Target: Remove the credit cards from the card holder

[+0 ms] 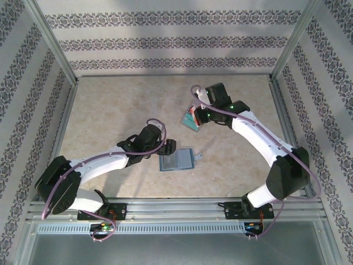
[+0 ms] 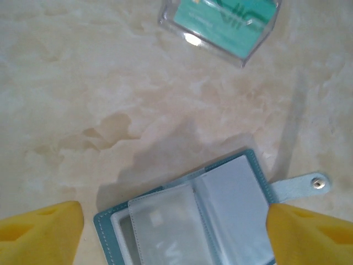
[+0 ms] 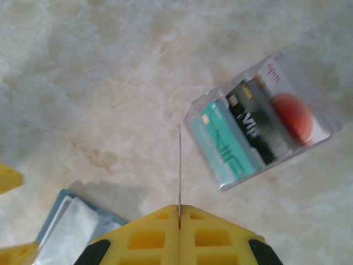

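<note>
The card holder (image 2: 231, 210) lies open on the table, blue-grey with clear sleeves and a snap strap tab (image 2: 309, 185). A pale card (image 2: 165, 232) shows through its left sleeve. My left gripper (image 2: 172, 212) hangs open over it, one yellow finger on each side, touching nothing. In the top view the card holder (image 1: 177, 160) sits just right of the left gripper (image 1: 170, 147). My right gripper (image 3: 179, 210) is shut on a thin credit card (image 3: 179, 165), seen edge-on, beside a clear box (image 3: 262, 130). Teal, black and red credit cards stand in that box.
The clear box (image 1: 191, 122) rests on the marble-patterned table under the right gripper (image 1: 194, 115), beyond the card holder. Patterned walls and metal frame posts close in the table on three sides. The left gripper's finger (image 3: 8, 179) edges into the right wrist view.
</note>
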Controlling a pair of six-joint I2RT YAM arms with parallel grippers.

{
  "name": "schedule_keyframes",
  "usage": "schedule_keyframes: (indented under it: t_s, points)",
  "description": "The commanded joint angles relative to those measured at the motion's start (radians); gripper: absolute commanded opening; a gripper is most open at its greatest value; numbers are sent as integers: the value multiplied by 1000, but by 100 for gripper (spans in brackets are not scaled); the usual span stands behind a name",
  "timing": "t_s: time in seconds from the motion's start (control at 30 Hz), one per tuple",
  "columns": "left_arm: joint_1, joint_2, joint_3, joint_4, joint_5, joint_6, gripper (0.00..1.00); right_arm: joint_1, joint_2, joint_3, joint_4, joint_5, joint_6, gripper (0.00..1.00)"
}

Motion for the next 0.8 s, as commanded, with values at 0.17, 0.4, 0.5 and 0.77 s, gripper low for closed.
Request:
schedule_keyframes:
  t_s: [0.17, 0.4, 0.5, 0.77]
  points:
    - [2, -125, -60, -64, -128, 10, 99, -40, 186, 215, -131, 57, -302, 0]
    - [6, -181, -90, -82, -193, 14, 99, -50, 273, 322, -175, 87, -400, 0]
    - [6, -195, -96, -83, -211, 14, 99, -54, 297, 350, -184, 86, -421, 0]
    - [8, -258, -143, -87, -292, -10, 99, -57, 360, 414, -208, 102, -460, 0]
